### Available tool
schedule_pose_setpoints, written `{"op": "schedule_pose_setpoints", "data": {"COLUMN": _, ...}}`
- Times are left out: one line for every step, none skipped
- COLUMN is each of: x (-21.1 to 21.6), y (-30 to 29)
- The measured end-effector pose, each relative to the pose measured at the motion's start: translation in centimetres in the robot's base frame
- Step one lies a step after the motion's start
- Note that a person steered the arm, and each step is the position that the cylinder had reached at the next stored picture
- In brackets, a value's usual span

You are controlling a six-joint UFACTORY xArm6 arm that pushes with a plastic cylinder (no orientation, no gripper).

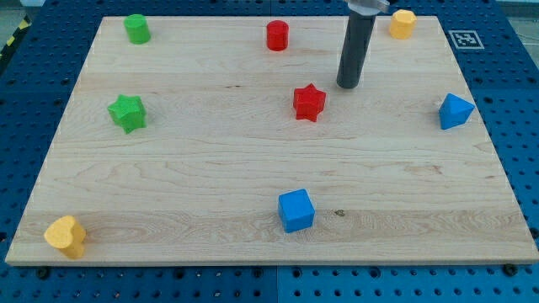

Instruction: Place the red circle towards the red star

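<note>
You see the red circle [278,35], a smooth plastic cylinder, above and left of the faceted red star [309,103] on the pale grained wooden board [168,177], while my tip [349,86], a bare matte rod end holding nothing, sits just beyond the star's upper right.
</note>
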State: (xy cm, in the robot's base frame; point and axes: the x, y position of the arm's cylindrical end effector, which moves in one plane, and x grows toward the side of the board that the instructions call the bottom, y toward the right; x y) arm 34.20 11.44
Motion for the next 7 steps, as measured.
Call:
{"op": "schedule_pose_setpoints", "data": {"x": -4.9, "y": -0.1}}
{"op": "schedule_pose_setpoints", "data": {"x": -10.0, "y": -1.9}}
{"op": "schedule_pose_setpoints", "data": {"x": -14.1, "y": -4.7}}
{"op": "schedule_pose_setpoints", "data": {"x": -14.4, "y": -9.5}}
{"op": "schedule_pose_setpoints", "data": {"x": -13.9, "y": -12.4}}
{"op": "schedule_pose_setpoints", "data": {"x": -12.3, "y": -11.9}}
{"op": "schedule_pose_setpoints", "data": {"x": -11.0, "y": -11.5}}
